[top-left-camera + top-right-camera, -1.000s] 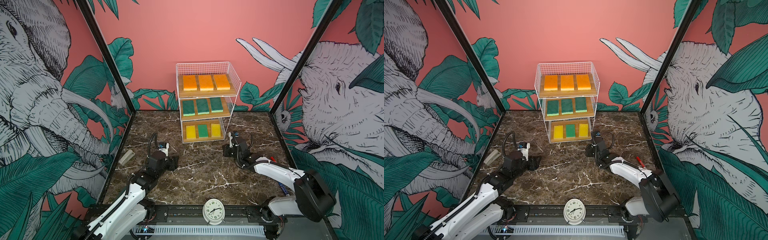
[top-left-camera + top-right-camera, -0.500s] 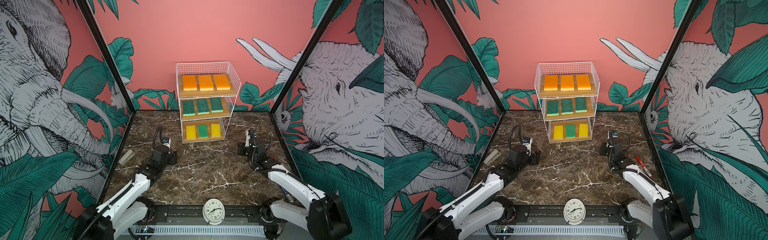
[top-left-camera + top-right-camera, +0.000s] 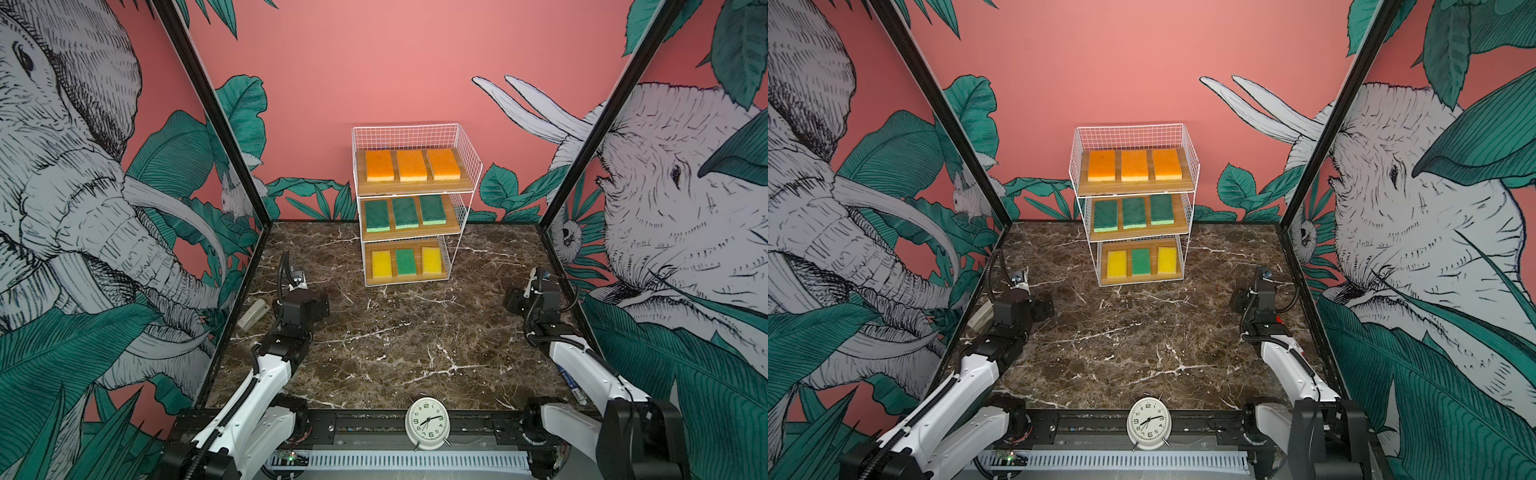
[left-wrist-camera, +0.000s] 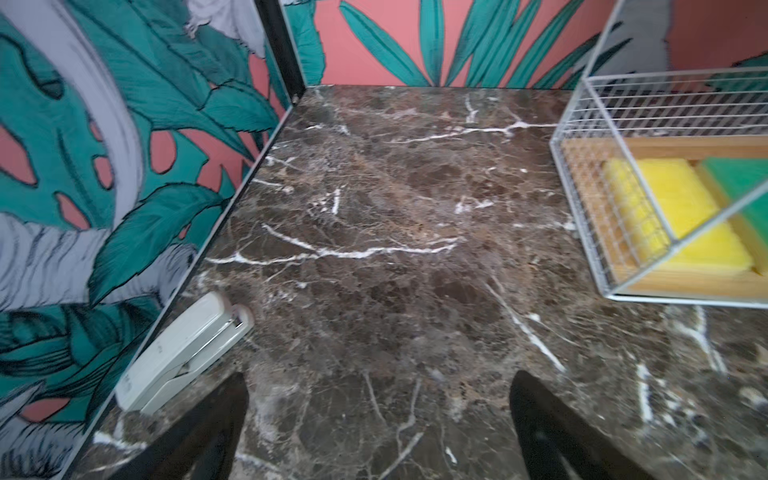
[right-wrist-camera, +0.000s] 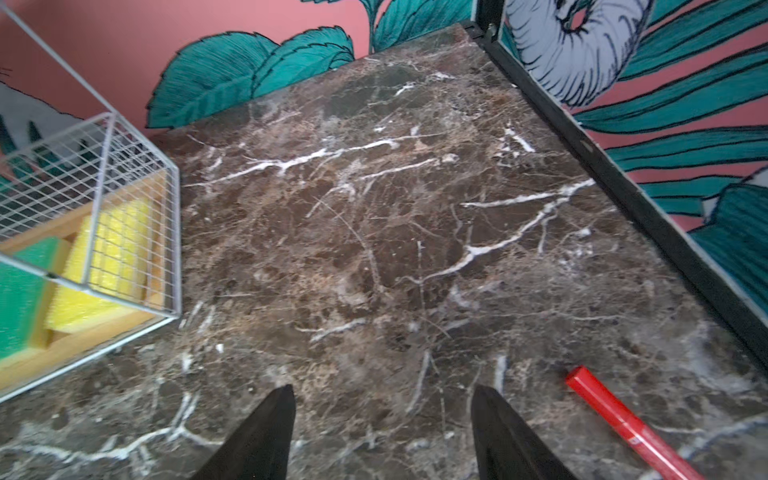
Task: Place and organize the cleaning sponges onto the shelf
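Left gripper and right gripper are both standing spread and are carrying nothing.

1. Cleaning sponges: all nine are lying flat on the shelf; none is showing on the table. Three orange sponges are occupying the top tier and three dark green sponges the middle tier. On the bottom tier one green sponge is sitting between two yellow sponges.
2. Reason for layout: sorting is running by colour on the top two tiers only, one row per tier. Long edges are lying parallel with narrow gaps, so each piece is presenting a free edge. Judged from this, the task is reading as finished.
3. Shelf: it is standing at the rear centre of the marble table, close to the back wall, with its stepped tiers facing the arms.
4. Surroundings: a white stapler is lying beside the left wall, a red pen near the right wall, and a clock on the front rail. None is touching the shelf.
5. Grippers: each is hanging well apart from the shelf, one to each side, low over bare marble. The left jaws are gaping wide and the right jaws somewhat less. The fingertips are staying clear of the tabletop.
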